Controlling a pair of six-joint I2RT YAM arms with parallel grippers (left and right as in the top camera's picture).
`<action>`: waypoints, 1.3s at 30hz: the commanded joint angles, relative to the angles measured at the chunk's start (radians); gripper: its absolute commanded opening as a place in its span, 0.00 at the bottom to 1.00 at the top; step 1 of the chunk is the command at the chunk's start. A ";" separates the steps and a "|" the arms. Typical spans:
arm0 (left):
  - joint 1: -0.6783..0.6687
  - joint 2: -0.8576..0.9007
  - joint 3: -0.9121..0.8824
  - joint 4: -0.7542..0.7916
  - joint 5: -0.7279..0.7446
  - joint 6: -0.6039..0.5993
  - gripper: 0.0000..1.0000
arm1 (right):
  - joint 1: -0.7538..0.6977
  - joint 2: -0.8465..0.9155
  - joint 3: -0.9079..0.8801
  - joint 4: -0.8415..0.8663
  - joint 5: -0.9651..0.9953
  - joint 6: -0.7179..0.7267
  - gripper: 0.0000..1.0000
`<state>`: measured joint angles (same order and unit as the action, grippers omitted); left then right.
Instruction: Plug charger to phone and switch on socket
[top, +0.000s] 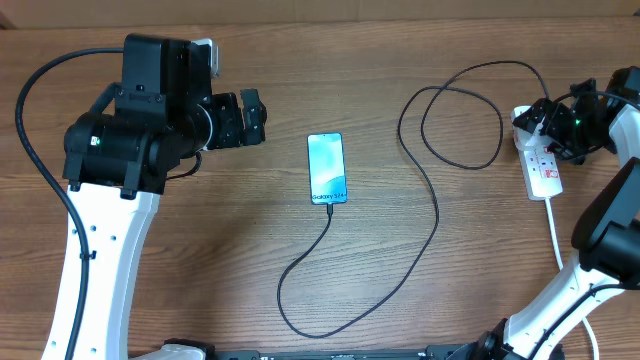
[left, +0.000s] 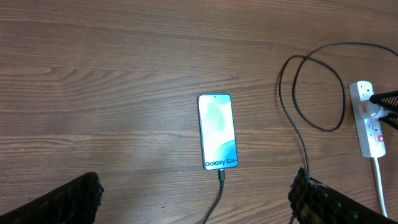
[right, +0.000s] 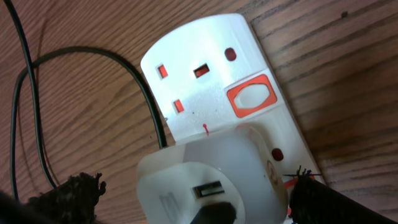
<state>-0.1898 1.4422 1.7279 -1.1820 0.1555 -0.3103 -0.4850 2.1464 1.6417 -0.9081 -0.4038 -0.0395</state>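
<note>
currently the right gripper (right: 193, 186) hangs low over one end of the white power strip (right: 205, 43), jaws spread wide and holding nothing. directly beneath it a white adaptor (right: 186, 168) sits in an outlet, with a black cable (right: 148, 106) curving away beside it. by the empty outlet beyond is a red-rimmed switch (right: 250, 96). a second sliver of red shows beside the adaptor, mostly hidden by one finger. out across the wooden table (top: 200, 250) the cable loops wide and runs into the bottom edge of the phone (top: 326, 168), which lies flat mid-table with its screen lit blue. the left gripper (top: 256, 116) hovers spread and empty, well to the left of the phone. the plugging-in looks done, so only the switch remains. to do it well, likely choose the switch serving the adaptor's outlet, not the empty one. bring one fingertip squarely over it and press straight down so the strip does not slide.
</note>
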 joint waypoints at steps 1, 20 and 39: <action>-0.007 0.003 0.010 0.002 -0.009 0.019 1.00 | 0.021 0.024 -0.082 -0.023 -0.100 0.009 1.00; -0.007 0.003 0.010 0.002 -0.010 0.019 1.00 | 0.024 0.024 -0.117 -0.019 -0.193 -0.042 1.00; -0.007 0.003 0.010 0.002 -0.010 0.019 1.00 | 0.001 -0.025 -0.075 -0.086 -0.116 0.021 1.00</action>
<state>-0.1898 1.4422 1.7279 -1.1824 0.1555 -0.3103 -0.4732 2.1181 1.5646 -0.9943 -0.5949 -0.0292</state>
